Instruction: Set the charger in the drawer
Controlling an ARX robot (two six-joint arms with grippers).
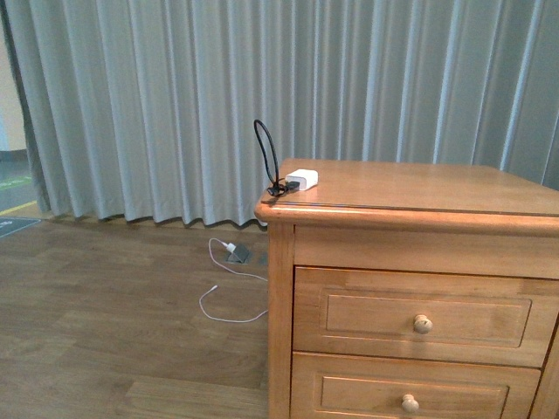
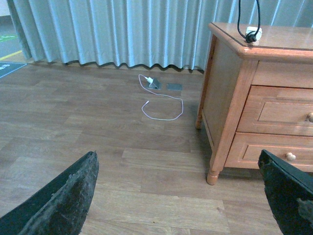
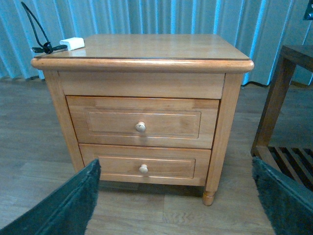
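While neither arm shows in the front view, the charger [image 1: 302, 179] sits plainly on the worktop [image 1: 419, 188] of a honey-brown wooden cabinet [image 1: 281, 305], a little right of the middle of the frame. It is a small white block lying flat close to the worktop's left edge. Its stiff black cable [image 1: 265, 147] stands up in a tall loop just to the left of it, dark against the grey curtain [image 1: 175, 87].

Below, in the lower right of the frame, the drawer [image 1: 367, 314] is closed, its panelled front flush with the cabinet and its round pale knob [image 1: 423, 324] facing out. A lower drawer [image 1: 349, 393] of the same make sits right beneath it, also closed.

On the wood floor [image 1: 105, 332], left of the cabinet and well apart from the charger, a white plug [image 1: 229, 248] sits by a grey floor plate, and its thin white cable [image 1: 229, 307] curls across the boards.

From the left wrist camera, the left end effector [image 2: 177, 156] has its two dark fingers [image 2: 63, 200] spread wide apart over bare floor, well short of the cabinet. From the right wrist camera, the right end effector [image 3: 176, 164] is likewise spread wide, facing the cabinet front, with a dark side table [image 3: 288, 98] beside the cabinet.
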